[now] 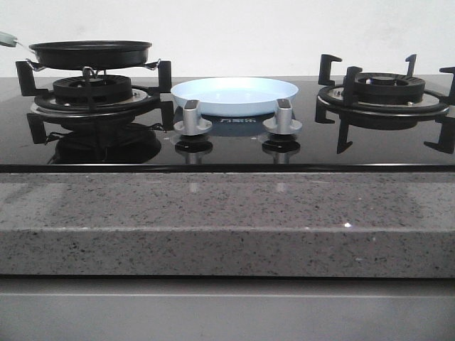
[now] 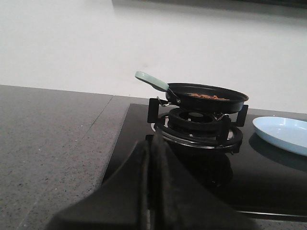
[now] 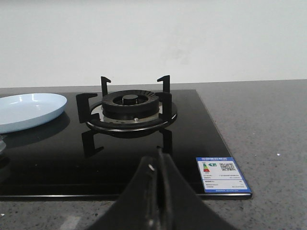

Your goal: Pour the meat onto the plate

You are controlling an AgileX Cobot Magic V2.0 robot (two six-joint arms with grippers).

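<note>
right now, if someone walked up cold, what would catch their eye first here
Probably the pale-blue plate, bare and glossy, sitting mid-hob between the two burners just behind the two silver knobs. Next, the black frying pan on the left burner, its pale green handle pointing away from the plate, with reddish-brown meat inside. The right burner stands bare, and both grippers, left gripper and right gripper, are shut and holding nothing.

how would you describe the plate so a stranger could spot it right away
Find the black glass hob with a burner at each end. The plate lies flat between them, just behind the two silver knobs. It is the only pale-blue dish there; the frying pan on the left burner is black.
</note>
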